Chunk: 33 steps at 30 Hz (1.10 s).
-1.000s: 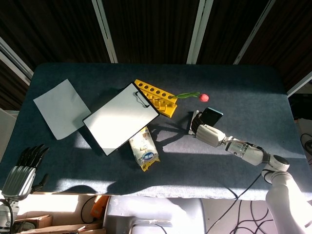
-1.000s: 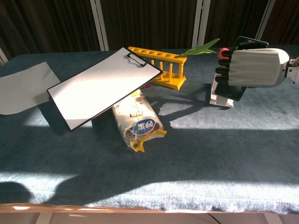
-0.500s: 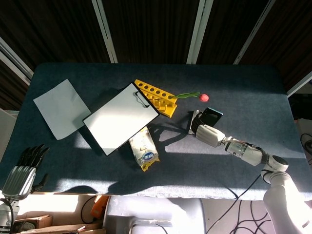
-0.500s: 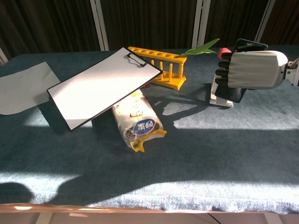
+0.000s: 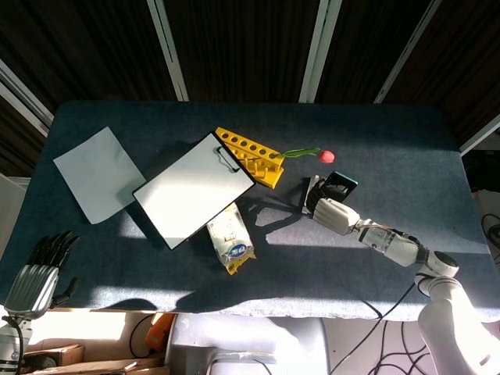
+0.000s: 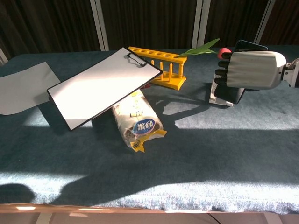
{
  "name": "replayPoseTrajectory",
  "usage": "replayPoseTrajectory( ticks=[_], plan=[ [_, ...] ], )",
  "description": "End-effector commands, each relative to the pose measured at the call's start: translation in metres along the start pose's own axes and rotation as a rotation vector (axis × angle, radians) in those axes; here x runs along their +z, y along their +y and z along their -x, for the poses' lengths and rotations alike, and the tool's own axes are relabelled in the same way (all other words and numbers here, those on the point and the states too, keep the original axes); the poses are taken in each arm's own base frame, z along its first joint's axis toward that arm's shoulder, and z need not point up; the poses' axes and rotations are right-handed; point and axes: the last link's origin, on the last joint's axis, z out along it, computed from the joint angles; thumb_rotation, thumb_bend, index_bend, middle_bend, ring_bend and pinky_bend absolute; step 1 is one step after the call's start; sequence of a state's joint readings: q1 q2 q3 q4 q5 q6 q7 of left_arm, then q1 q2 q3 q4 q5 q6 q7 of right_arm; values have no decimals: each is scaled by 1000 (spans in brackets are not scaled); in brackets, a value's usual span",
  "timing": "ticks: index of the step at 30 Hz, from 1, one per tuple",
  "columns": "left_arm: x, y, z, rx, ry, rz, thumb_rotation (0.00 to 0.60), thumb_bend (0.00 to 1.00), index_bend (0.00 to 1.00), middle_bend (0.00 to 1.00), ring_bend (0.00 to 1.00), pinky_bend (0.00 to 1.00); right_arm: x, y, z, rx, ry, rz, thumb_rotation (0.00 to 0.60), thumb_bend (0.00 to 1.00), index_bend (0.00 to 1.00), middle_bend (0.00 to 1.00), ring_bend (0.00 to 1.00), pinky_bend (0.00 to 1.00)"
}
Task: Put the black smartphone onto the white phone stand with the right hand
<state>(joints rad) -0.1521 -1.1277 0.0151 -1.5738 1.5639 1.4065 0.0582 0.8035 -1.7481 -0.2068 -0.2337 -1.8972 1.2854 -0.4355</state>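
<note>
The black smartphone (image 5: 341,184) leans upright at the white phone stand (image 5: 309,194), right of the table's middle. My right hand (image 5: 333,213) grips it from the near side, dark fingers curled round its left edge. In the chest view the right hand (image 6: 250,70) covers most of the smartphone (image 6: 250,45); only the top corner and a lower part show. The stand (image 6: 216,94) shows below and left of the fingers. Whether the phone's bottom edge sits in the stand is hidden. My left hand (image 5: 37,271) hangs off the table's near left corner, fingers apart, holding nothing.
A white clipboard (image 5: 193,190) rests tilted on a snack packet (image 5: 231,238) at the centre. Behind it stand a yellow tube rack (image 5: 250,156) and a red artificial tulip (image 5: 325,156). A grey paper sheet (image 5: 99,173) lies at the left.
My right hand has barely moved, and the smartphone still leans against the stand. The left hand has not moved.
</note>
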Motion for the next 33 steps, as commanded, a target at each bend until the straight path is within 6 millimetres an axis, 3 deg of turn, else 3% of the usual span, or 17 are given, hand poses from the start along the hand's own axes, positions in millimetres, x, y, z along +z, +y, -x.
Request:
replayPoseTrajectory(
  ticks=[1, 17, 24, 29, 33],
  plan=[
    [0, 0, 0, 0, 0, 0, 600, 368, 0, 0, 0, 30, 1, 1, 0, 1, 1, 6, 600, 403, 871, 678, 595, 487],
    [0, 0, 0, -1, -2, 0, 600, 368, 0, 0, 0, 30, 5, -1, -1, 15, -4, 11, 600, 403, 857, 678, 595, 487],
    [0, 0, 0, -1, -1, 0, 600, 368, 0, 0, 0, 30, 6, -5, -2, 14, -9, 2, 600, 403, 791, 664, 591, 487],
    [0, 0, 0, -2, -2, -1, 600, 368, 0, 0, 0, 30, 6, -4, 0, 7, -27, 15, 600, 404, 630, 609, 560, 486],
    [0, 0, 0, -3, -2, -1, 600, 369, 0, 0, 0, 30, 6, -5, 1, 8, -41, 21, 600, 403, 362, 532, 518, 477]
  ],
)
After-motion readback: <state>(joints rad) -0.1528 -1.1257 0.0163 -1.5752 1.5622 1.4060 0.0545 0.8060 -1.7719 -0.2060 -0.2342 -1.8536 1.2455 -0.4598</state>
